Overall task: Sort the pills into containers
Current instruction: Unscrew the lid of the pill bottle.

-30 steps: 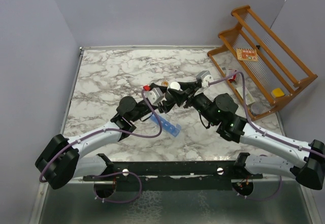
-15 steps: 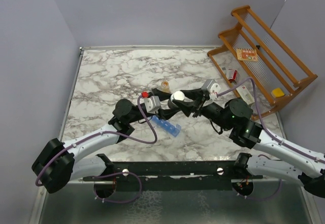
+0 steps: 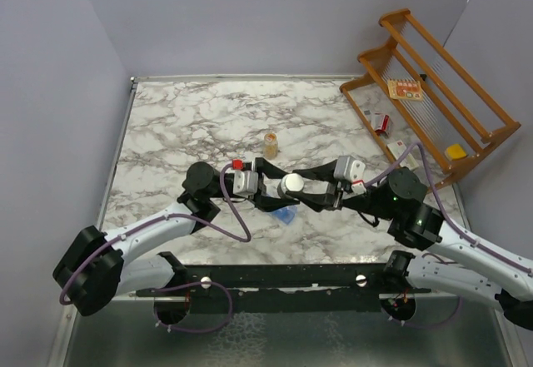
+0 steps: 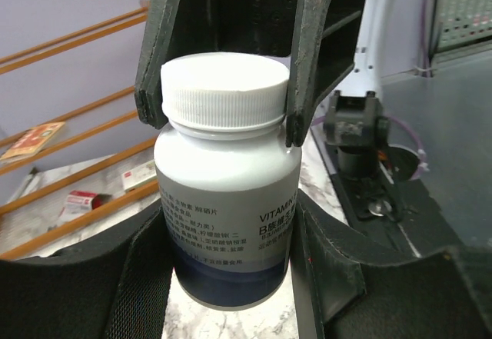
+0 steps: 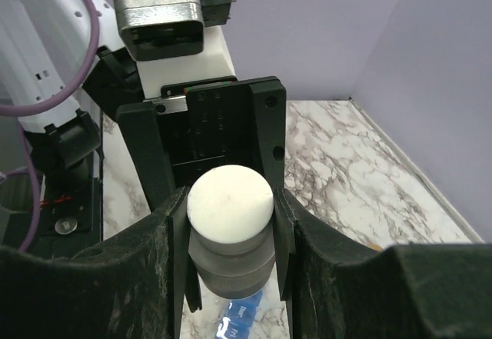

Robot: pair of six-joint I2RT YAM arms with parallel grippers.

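while the left hand [image 4: 229, 266] clamps the bottle [image 4: 227, 185] and the right hand [image 5: 231, 235] clamps its cap [image 5: 230, 199], a slipped twist could spill the contents past the containers [image 3: 286, 215] at six o'clock.

The bottle [image 4: 227, 224] is smooth, glossy plastic with a printed label; its cap [image 4: 223, 89] is matt white plastic with a ribbed skirt. The fingers [image 4: 146, 277] of the left gripper [image 4: 231, 285], flanking the bottle, are matt black and finely textured. Beneath the bottle, the containers [image 3: 286, 215] are translucent blue plastic and the table [image 3: 183, 117] shows polished marble veining. Right of the bottle, the rack [image 3: 450, 76] is varnished wood.
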